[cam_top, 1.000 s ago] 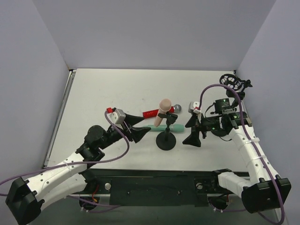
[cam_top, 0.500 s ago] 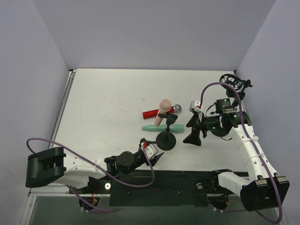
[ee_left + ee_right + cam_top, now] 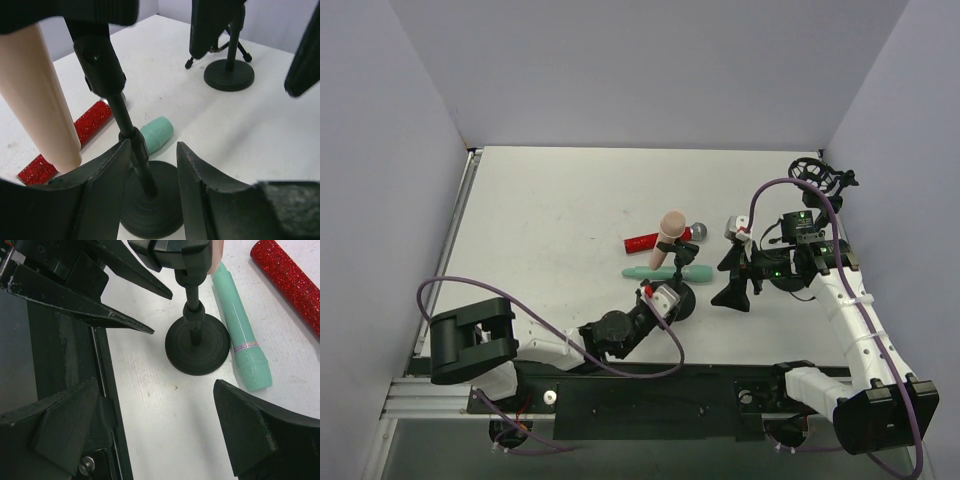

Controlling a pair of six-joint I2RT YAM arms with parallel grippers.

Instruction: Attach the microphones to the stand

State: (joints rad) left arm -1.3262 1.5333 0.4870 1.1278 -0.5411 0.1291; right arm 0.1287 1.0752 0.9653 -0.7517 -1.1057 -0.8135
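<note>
Microphone in pink [image 3: 670,238] stands clipped in the stand [image 3: 676,303] mid-table, tilted, long axis 12-to-6, head toward 12. Green microphone [image 3: 642,272] lies 9-to-3 behind the base, red microphone [image 3: 642,242] beyond. White table [image 3: 550,200], lilac walls [image 3: 650,70]. Left gripper [image 3: 152,155] is half-open just short of the stand's pole; right gripper [image 3: 732,280], at 3, gapes empty.

No text, label or number can be read anywhere.
</note>
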